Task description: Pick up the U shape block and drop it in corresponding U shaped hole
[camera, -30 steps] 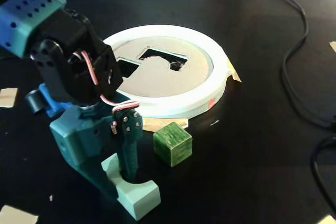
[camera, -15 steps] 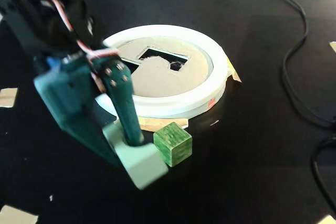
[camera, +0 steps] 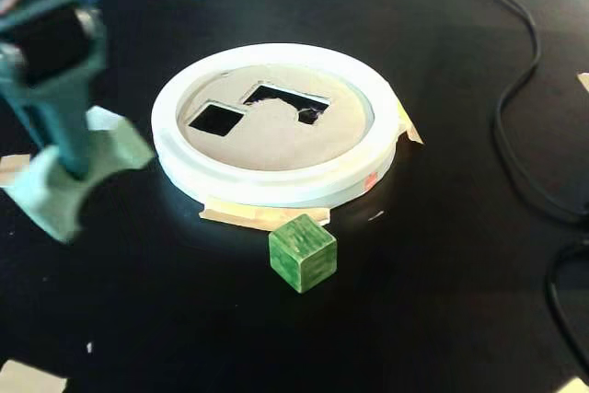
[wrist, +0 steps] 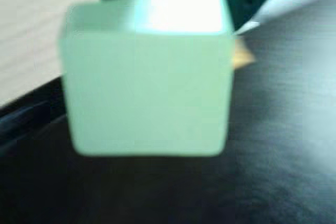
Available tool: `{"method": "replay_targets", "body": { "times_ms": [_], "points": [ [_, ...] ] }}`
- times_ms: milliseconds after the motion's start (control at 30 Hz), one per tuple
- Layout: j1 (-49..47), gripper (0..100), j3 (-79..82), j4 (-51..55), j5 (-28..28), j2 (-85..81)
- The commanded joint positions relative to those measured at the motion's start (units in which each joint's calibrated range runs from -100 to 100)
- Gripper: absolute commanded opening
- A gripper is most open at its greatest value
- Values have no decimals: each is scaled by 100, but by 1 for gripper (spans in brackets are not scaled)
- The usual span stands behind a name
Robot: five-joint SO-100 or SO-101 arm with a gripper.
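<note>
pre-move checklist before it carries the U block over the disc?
1. Grip: gripper shut on the U shape block, block off the table: ok.
2. Block's tilt in the grip: blurred in both views: cannot tell.
3. U shaped hole unobstructed: ok.
4. Block above the hole: not ok, it hangs left of the white ring in the fixed view.
5. Green cube out of the path, in front of the ring: ok.
</note>
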Motion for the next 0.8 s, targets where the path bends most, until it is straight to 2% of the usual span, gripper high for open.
{"method": "replay_targets", "body": {
  "times_ms": [0,133,300,400,567,600,767],
  "points": [
    [-1443,4,-707,267,-1035,-663],
    [-1980,3,-725,257,-1089,-663],
    [-2068,4,-753,246,-1109,-717],
    [-2267,4,-780,236,-1358,-654],
    [-2904,5,-798,-456,-2637,-627],
    [-3241,4,-744,-1038,-3062,-618],
    [-4215,4,-689,-3276,-3888,-170]
  ]
}}
